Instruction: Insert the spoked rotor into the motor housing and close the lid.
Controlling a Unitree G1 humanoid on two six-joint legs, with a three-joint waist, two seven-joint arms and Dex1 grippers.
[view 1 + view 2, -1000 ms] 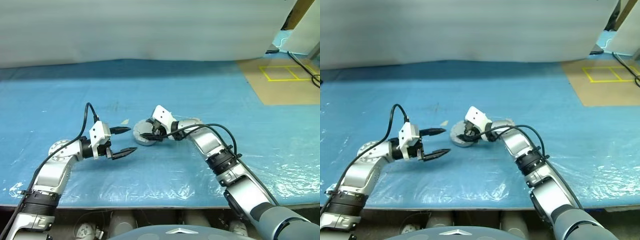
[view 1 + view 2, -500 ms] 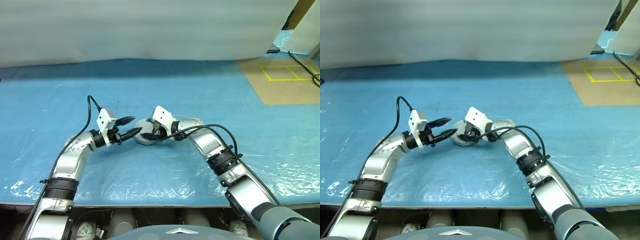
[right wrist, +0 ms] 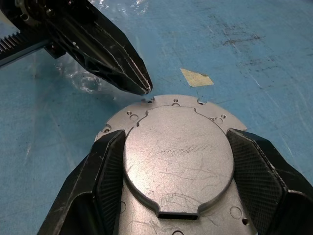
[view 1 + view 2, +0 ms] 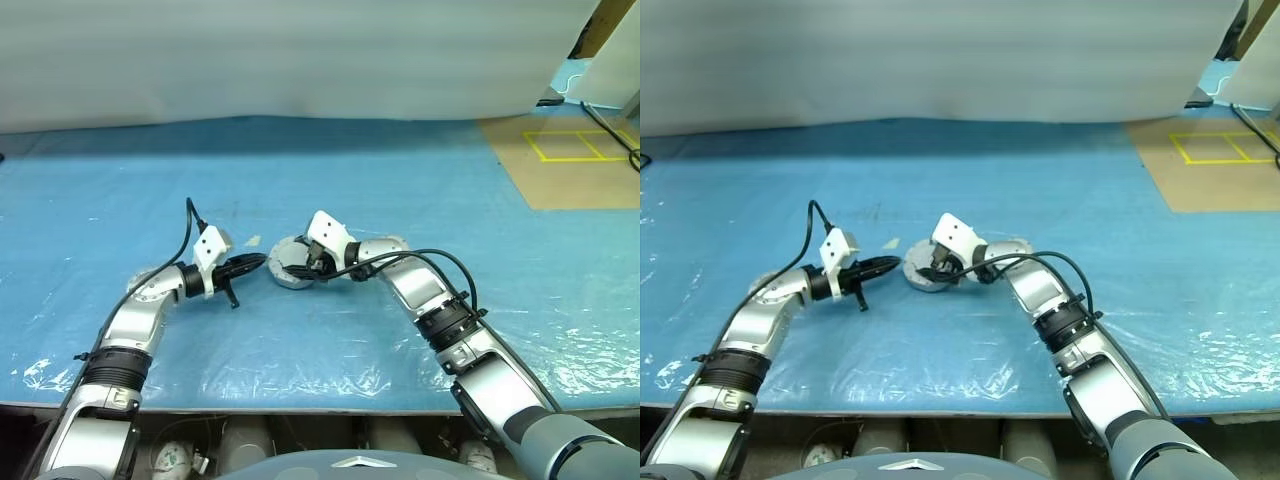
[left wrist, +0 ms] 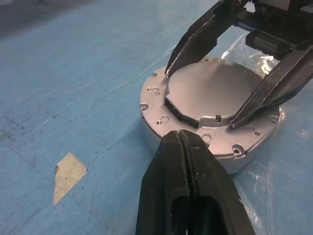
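The motor housing point(image 5: 157, 136) sits on the blue sheet at mid-table, with the lid point(image 5: 215, 85) lying on top of it. My right gripper point(image 3: 175, 133) reaches over it from the right, and its fingers point(image 5: 195, 41) are shut against both sides of the lid's raised centre. From the left comes my left gripper point(image 5: 181, 138), which is shut with nothing in it. Its tips sit at the near rim of the housing point(image 4: 285, 273). The spoked rotor is hidden.
A small tan scrap of tape point(image 5: 68, 174) lies on the blue sheet point(image 4: 120, 200) just left of the housing. Crinkled clear plastic point(image 3: 83, 78) shows under my left arm. A brown board with yellow tape lines point(image 4: 560, 150) is at the far right, and a white backdrop runs along the back.
My left gripper has shut its fingers and moved right and forward until its tips reach the housing's rim. The right gripper and the lid have stayed put.
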